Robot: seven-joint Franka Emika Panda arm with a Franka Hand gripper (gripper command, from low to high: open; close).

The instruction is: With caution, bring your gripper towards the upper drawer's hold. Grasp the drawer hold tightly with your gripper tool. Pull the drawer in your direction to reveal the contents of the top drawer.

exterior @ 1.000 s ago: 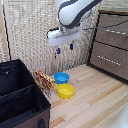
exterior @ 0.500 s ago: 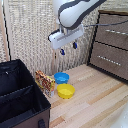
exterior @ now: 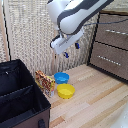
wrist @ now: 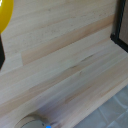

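1. The end effector [exterior: 71, 50] is hanging in the air beneath the white arm [exterior: 75, 15], its dark blue tips standing apart and gripping nothing.
2. It is hovering well apart from the cabinet, above and to the right of the bowls.
3. The upper drawer [exterior: 114, 31] is sitting shut at the exterior view's right, its hold [exterior: 116, 32] lying horizontal across the front, untouched.
4. A second drawer [exterior: 109, 59] is sitting just below it.
5. A blue bowl [exterior: 61, 77] and a yellow bowl [exterior: 65, 91] are resting on the wooden desk [exterior: 95, 100], touching each other.
6. A snack packet [exterior: 45, 81] is standing beside them, next to a black bin [exterior: 20, 100] at the near left.
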